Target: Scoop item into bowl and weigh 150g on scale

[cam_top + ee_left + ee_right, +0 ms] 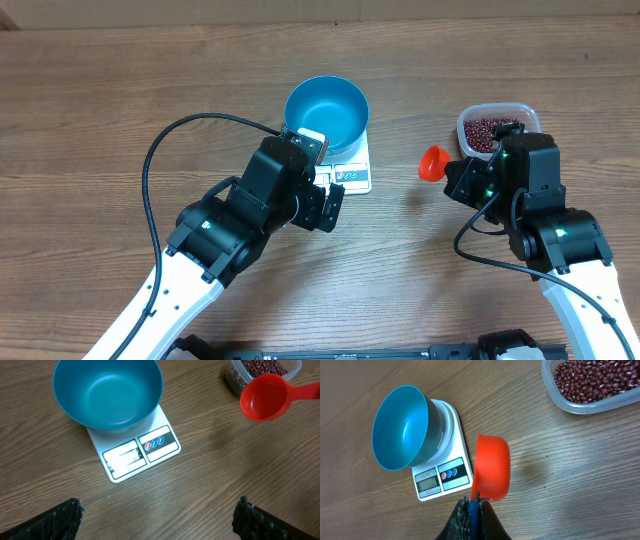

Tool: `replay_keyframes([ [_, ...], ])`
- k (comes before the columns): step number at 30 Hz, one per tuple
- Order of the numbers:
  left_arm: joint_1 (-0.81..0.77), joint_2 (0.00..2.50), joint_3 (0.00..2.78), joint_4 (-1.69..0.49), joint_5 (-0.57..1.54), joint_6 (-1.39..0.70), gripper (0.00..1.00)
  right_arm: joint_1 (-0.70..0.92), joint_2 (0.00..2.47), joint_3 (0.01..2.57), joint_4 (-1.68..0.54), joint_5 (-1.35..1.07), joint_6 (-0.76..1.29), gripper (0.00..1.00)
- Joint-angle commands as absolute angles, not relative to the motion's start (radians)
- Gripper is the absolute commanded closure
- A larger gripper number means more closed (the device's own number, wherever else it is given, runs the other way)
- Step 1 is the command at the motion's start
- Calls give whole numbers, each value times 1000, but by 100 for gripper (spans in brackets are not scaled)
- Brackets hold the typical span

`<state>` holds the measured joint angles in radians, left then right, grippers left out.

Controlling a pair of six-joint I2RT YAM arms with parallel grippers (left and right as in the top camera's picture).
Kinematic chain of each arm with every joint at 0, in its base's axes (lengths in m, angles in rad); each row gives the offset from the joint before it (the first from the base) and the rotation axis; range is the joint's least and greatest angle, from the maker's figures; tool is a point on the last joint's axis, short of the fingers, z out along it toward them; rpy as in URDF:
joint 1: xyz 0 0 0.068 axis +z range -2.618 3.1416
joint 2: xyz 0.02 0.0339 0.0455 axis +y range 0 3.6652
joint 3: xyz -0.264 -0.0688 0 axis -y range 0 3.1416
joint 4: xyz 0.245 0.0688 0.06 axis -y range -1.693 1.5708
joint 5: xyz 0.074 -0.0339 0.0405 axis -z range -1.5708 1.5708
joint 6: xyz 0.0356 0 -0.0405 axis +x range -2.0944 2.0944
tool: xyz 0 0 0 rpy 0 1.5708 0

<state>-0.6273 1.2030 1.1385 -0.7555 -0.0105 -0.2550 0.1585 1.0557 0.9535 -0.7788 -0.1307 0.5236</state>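
Loose beans point(592, 380) light, rolling, unpinchable, so lift by red scoop point(492, 467), handle clenched in right gripper point(474, 502); left gripper point(157, 525) released, empty.

— Can we read any words or numbers here?

— None. On the scale point(97, 440) we see a display window point(427, 485), but we make out no digits in it. Beside it we find three round buttons point(154, 443), one red and two blue, each with a white mark too small to read.
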Motion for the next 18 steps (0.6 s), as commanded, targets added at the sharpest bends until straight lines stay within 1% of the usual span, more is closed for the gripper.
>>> replay_keyframes([
  [1,-622,1198,1132,-752,0,-243,1,155,1050,983,-773,-123,526,96],
  [11,-622,1204,1132,-791,-9,-243,1,155,1050,983,-773,-123,526,96],
  [18,-620,1204,1125,-804,-10,-202,1,155,1050,983,-773,-124,526,96],
])
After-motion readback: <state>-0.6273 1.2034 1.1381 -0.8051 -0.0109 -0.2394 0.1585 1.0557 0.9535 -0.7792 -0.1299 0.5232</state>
